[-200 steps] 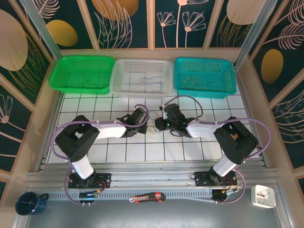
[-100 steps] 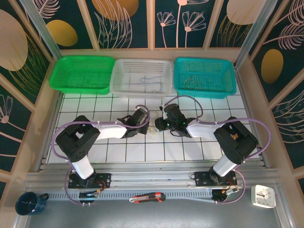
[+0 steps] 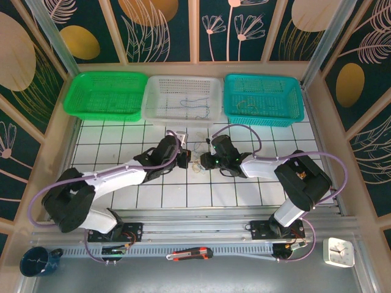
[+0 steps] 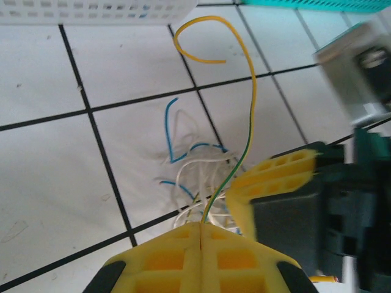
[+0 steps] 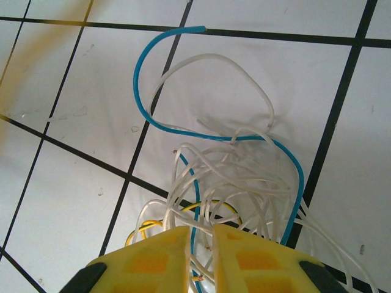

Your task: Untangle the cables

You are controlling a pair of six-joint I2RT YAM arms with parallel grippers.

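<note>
Partway there: some cables (image 3: 197,105) sit in the white basket (image 3: 153,97) and teal basket (image 3: 263,119), but the tangle (image 5: 226,165) lies knotted on the tiles. Left gripper (image 4: 201,229) is clamped tight on a yellow-green cable (image 4: 247,116); right gripper (image 5: 211,235) pinches the tangle.

Small tangle of thin flexible cords (image 3: 198,165) lies on the white tiled worktop (image 3: 110,137); white loops (image 5: 244,177) bunched and knotted; blue cord (image 5: 146,116) arcs out flat, then back in; yellow-green cord (image 4: 253,104) extends clear of the bunch, tip hooked, lower end pinched in the left hand (image 4: 201,229); blue and white strands nipped by the right hand (image 5: 204,235).
</note>
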